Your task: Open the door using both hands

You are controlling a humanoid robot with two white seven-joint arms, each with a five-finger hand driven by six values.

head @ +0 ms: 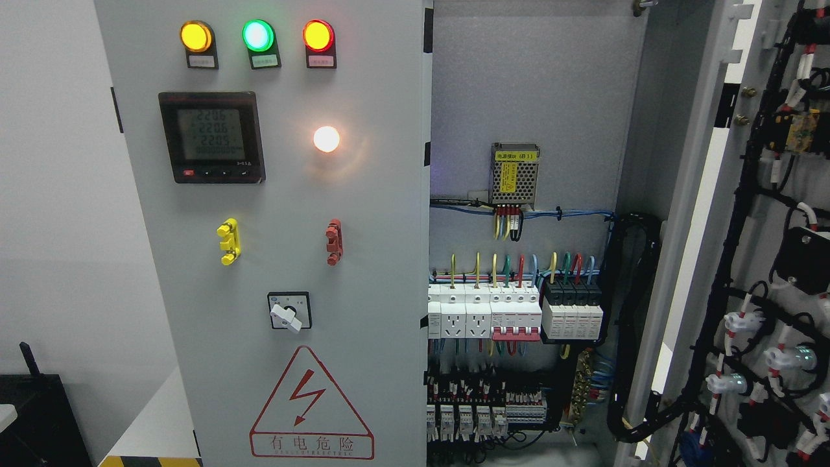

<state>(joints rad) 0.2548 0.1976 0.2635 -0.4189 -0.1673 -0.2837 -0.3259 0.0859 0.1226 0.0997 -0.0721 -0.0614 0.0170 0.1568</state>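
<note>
no robot hand was seen in frame, so hand state could not be told. the right door (765, 259) was swung wide at the frame's right, wiring side exposed, cabinet interior (519, 194) opened up. the left door (272, 259) was left shut, likely the remaining step.

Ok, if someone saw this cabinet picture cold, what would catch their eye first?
Probably the three lit indicator lamps, yellow, green and red, across the top of the closed left door, with the red warning triangle at its bottom. Next, the open right side, where coloured wires run into a row of breakers.
</note>
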